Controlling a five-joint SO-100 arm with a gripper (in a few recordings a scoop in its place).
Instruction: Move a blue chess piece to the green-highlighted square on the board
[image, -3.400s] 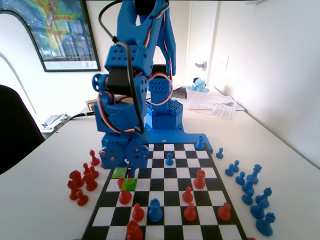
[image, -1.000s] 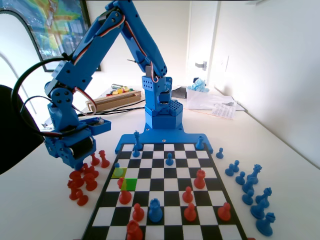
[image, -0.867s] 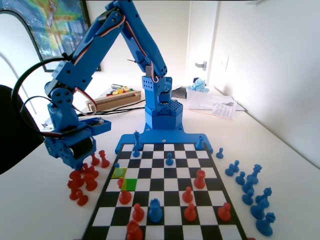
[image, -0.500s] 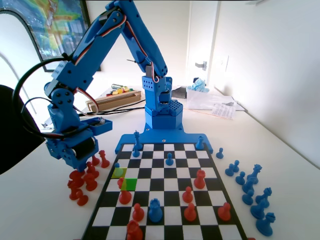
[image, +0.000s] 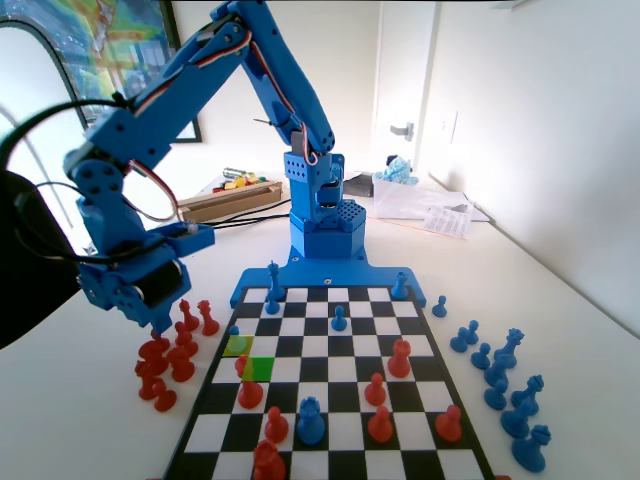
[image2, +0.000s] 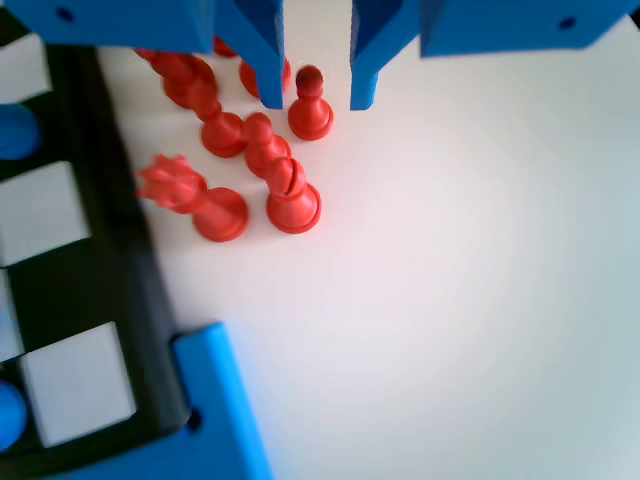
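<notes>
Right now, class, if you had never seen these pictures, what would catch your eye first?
First, the big blue arm leaning out to the left of the checkered black-and-white board in the fixed view, its open gripper above a cluster of red plastic chess pieces on the white table. In the wrist view a small red pawn stands between the jaws. Next, the bright green-highlighted square near the board's left edge.

You see a black-and-white checkered board (image: 330, 385), one bright green square (image: 258, 367), a paler yellow-green square (image: 238, 345) beside it, red pieces (image2: 245, 150) on the white table (image2: 470, 300), a blue gripper (image2: 315, 95), blue pieces (image: 500, 375).
</notes>
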